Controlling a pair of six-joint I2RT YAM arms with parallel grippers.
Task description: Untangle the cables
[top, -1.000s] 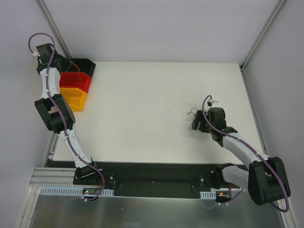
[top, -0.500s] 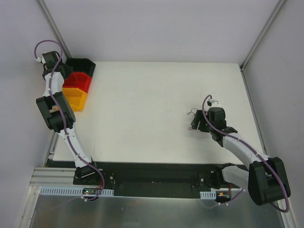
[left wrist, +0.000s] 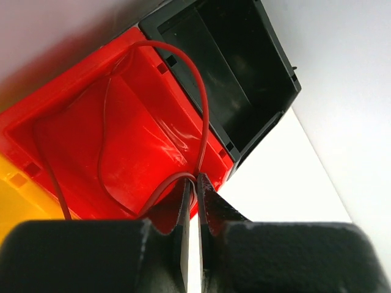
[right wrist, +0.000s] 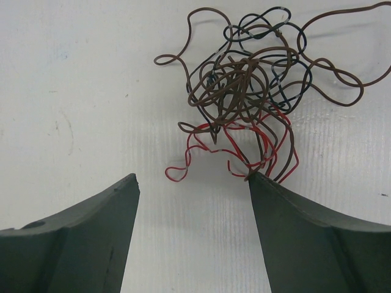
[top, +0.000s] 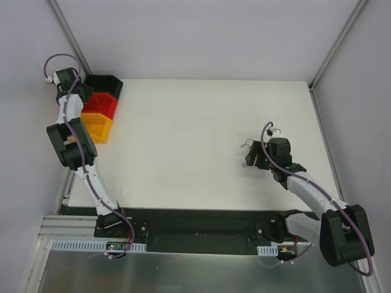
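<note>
**Inspector:** Start with the bench [top: 183,140].

**Recorder:** White surface, with both arms based at its near edge. The left arm [top: 73,146] reaches up to the far-left corner. The right arm [top: 305,189] bends inward over the right half of the bench.

**Inspector:** Any movement against the earlier frames?

**Recorder:** A second ago the left arm's wrist sat higher and nearer the far edge. It has since drawn in toward the bins, and it is still moving. The right arm shows no visible shift.

**Inspector:** Containers?

**Recorder:** Three stand in a row at the far-left edge: black bin [top: 105,84] farthest, red bin [top: 101,105] in the middle, yellow bin [top: 98,128] nearest.

**Inspector:** Tools?

**Recorder:** The left tool [left wrist: 195,181] has its fingers pressed almost together, pinching a red cable [left wrist: 201,110]. The right tool [right wrist: 192,177] is spread wide and holds nothing.

**Inspector:** Location of the cables?

**Recorder:** The pinched red cable arches up from the fingertips and runs down into the red bin. The remaining cables [right wrist: 244,79] lie as a tangle of brown, black and red strands on the bench just ahead of the right tool. The lowest red loops lie at its right fingertip; I cannot tell if they touch. The tangle's position is unchanged from the earlier frames.
</note>
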